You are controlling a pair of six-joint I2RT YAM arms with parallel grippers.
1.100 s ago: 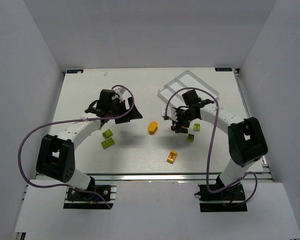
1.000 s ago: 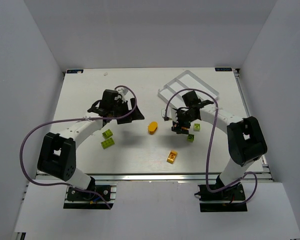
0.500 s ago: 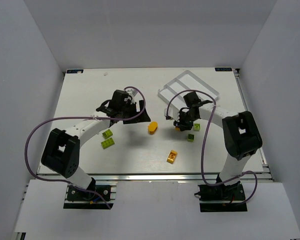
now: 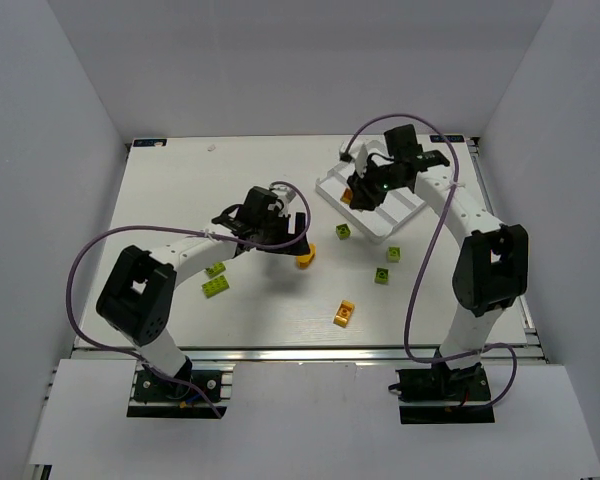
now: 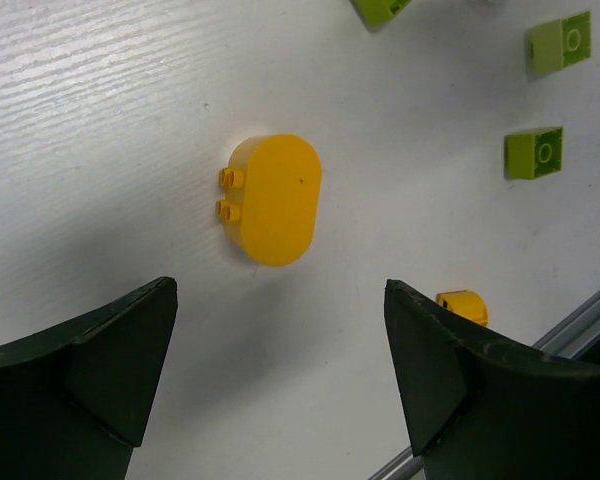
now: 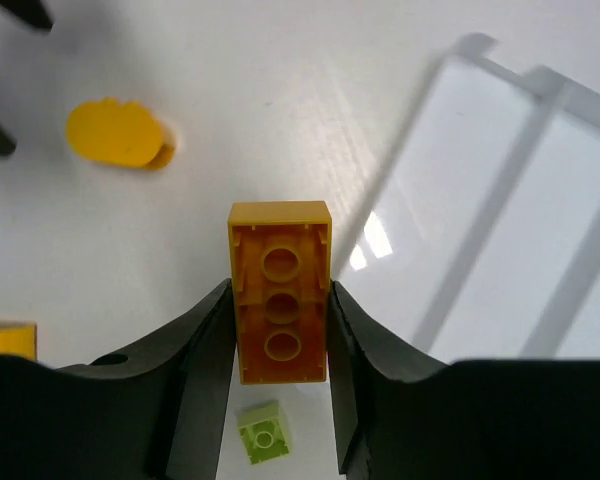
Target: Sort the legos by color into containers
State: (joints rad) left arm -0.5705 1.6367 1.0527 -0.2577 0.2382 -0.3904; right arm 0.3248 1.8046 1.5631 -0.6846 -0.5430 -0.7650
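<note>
Since the bench (image 4: 180, 190) carries the white tray (image 4: 400, 214) up by its far right corner, the right arm is plainly the nearer one for any drop. The right end effector (image 6: 280, 300) hangs over the tray's left corner, pinching an orange brick (image 6: 279, 250) by its long sides. In the right wrist view the brick's long axis runs straight ahead from the wrist, with its hollow underside facing the camera. The compartments lie ahead and to the right, their dividing walls slanting across that axis rather than along it. My judgement is that the coming move turns on carrying the brick a little farther toward the bench's right edge, over a compartment and not over the rim, and perhaps on turning it to lie along the walls. The left end effector (image 5: 280, 370), spread wide and holding nothing, hovers near the middle of the bench. The orange oval (image 5: 273, 198) is just ahead of it, between the lines of its two fingers (image 5: 90, 360). The oval lies on the bench with its long axis pointing roughly away from the wrist, so the gap spans its short width. Loose on the bench, apart from both, lie several lime green bricks (image 4: 217, 287), and a small yellow brick (image 4: 344, 313) lies toward the near edge.
</note>
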